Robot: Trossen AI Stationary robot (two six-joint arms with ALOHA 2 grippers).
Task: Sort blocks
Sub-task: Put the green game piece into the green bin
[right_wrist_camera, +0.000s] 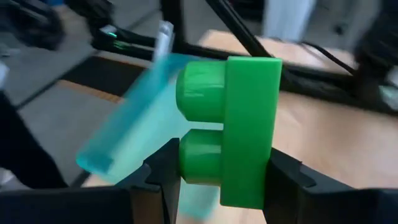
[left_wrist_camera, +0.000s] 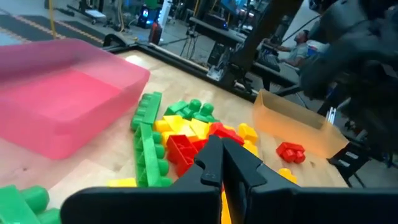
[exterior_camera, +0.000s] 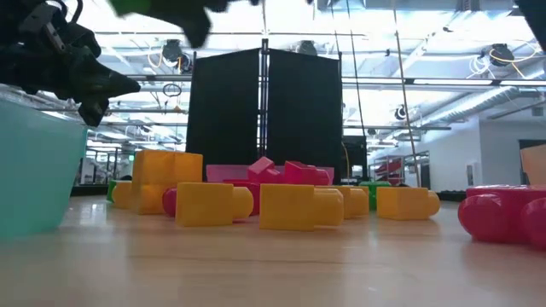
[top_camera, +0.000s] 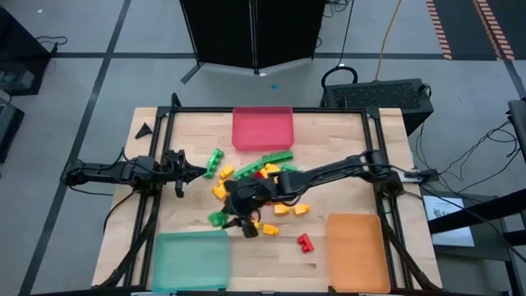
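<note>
- Green block (right_wrist_camera: 239,127), studs sideways, sits pinched between the fingers of the right tool (right_wrist_camera: 224,177), held above the table (top_camera: 345,144) near the centre pile of blocks (top_camera: 263,185).
- Step judged in hand: carrying green to its matching tray; the next move calls for travel toward 7 o'clock, then a release over the green tray (top_camera: 191,260).
- Green tray looks bare; the red tray (top_camera: 262,127) at 12 o'clock and the orange tray (top_camera: 357,241) at 5 o'clock also appear empty.
- Left tool (left_wrist_camera: 222,163) waits at 9 o'clock, fingers pressed together, holding nothing.

Right gripper (top_camera: 238,215) over blocks (top_camera: 256,177) (mid-table); left gripper (top_camera: 200,172) beside.
</note>
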